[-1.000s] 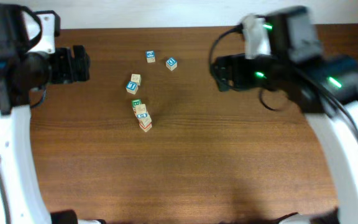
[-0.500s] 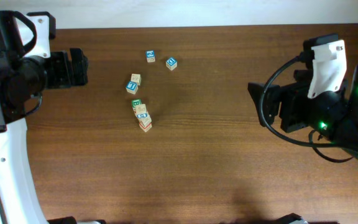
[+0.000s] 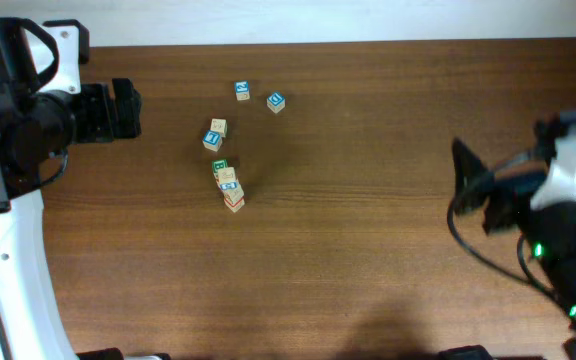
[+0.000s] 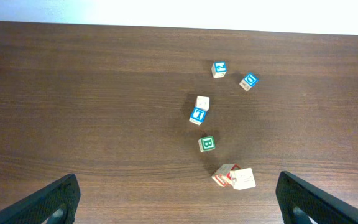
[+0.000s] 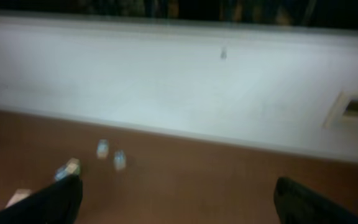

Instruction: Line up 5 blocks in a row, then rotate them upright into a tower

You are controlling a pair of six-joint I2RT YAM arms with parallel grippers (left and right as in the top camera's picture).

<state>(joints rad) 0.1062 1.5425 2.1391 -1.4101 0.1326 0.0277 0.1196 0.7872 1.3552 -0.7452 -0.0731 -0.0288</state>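
Note:
Several small wooden blocks lie scattered left of the table's middle. Two blue-marked ones (image 3: 242, 91) (image 3: 275, 101) lie farthest back. A tan and blue pair (image 3: 214, 133) touches below them. A green-marked block (image 3: 220, 166) heads a short row with two more (image 3: 231, 190). In the left wrist view the green block (image 4: 207, 144) and a red-edged pair (image 4: 235, 177) lie between the fingers' span. My left gripper (image 3: 126, 108) (image 4: 179, 208) is open, empty and left of the blocks. Far to their right, my right gripper (image 3: 460, 180) (image 5: 179, 205) is open and empty, its view blurred.
The wooden table (image 3: 368, 260) ends at a pale wall along the back (image 5: 185, 87). The left arm's white base (image 3: 8, 260) stands along the left edge. The right arm's body (image 3: 568, 230) fills the right side.
My right arm has swung back from beside the blocks to the right side and nearer the front. The left arm has barely shifted. The blocks have not moved.

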